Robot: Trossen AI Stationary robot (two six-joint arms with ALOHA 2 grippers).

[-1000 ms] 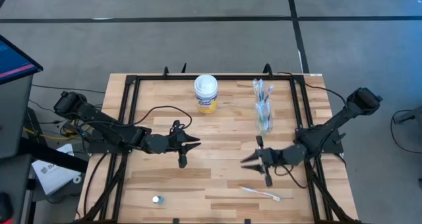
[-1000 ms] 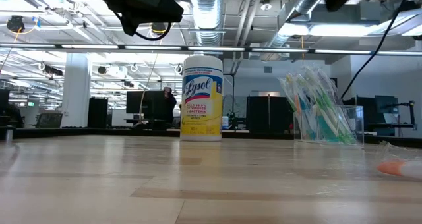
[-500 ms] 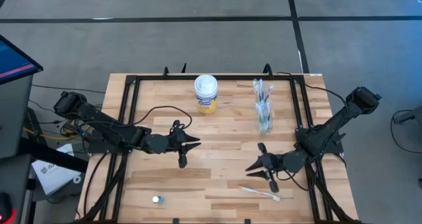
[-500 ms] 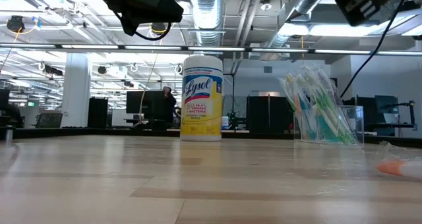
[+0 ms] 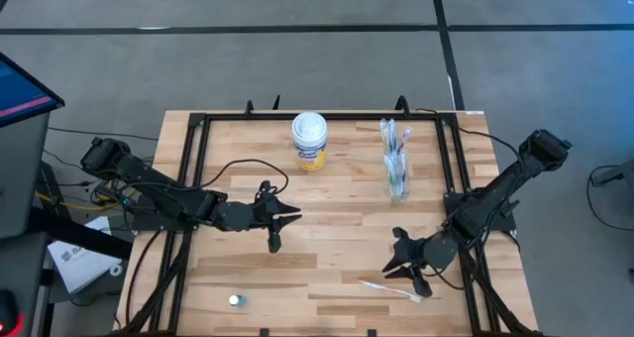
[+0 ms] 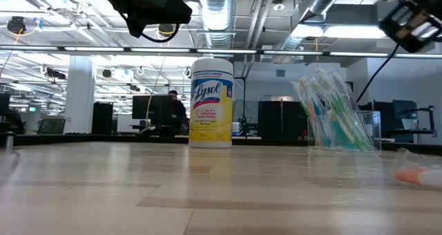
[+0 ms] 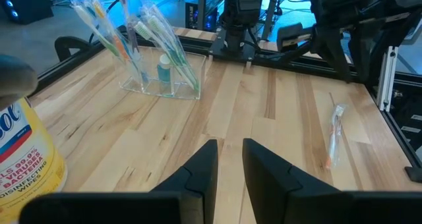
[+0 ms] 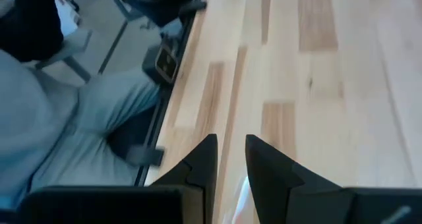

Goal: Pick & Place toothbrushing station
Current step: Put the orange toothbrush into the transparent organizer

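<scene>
Toothbrush (image 5: 391, 290) lies loose on the table, just below-forward of the right gripper (image 5: 408, 270), long axis roughly crosswise to the fingers, probably. Right gripper's fingers stand slightly apart, holding nothing. Left gripper (image 5: 277, 221), also slightly parted and empty, waits well apart; right arm is nearer.

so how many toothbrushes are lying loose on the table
1: a wrapped toothbrush lies flat near the table's front edge, just below the right tool. The others stand bunched in the clear holder at the back right.
</scene>
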